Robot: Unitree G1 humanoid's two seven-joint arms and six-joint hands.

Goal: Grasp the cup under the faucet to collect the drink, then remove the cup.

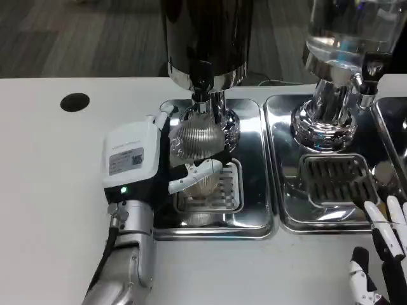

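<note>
Nearest me, at about five o'clock, the right hand (381, 254) pokes up from the table's lower corner, its black-and-white fingers spread apart and holding nothing, the tips just at the rim of the right drip tray (283, 210). At seven o'clock the left forearm (124, 273), brushed silver and cylindrical, rises straight up the white table (51, 190) to the left hand (152, 159), whose boxy white back faces upward with a small green light lit. Its fingers are opening around the cup (197, 141), a ribbed, shiny cup standing on the slotted grate of the left drip tray (254, 219), directly under the faucet (202, 95). Both trays are polished, mirror-like steel. Farther off, at twelve o'clock, stands the dark glossy dispenser (206, 38); at one o'clock a clear one (343, 38) on a chrome base. A black round hole (75, 101) sits at ten o'clock.
</note>
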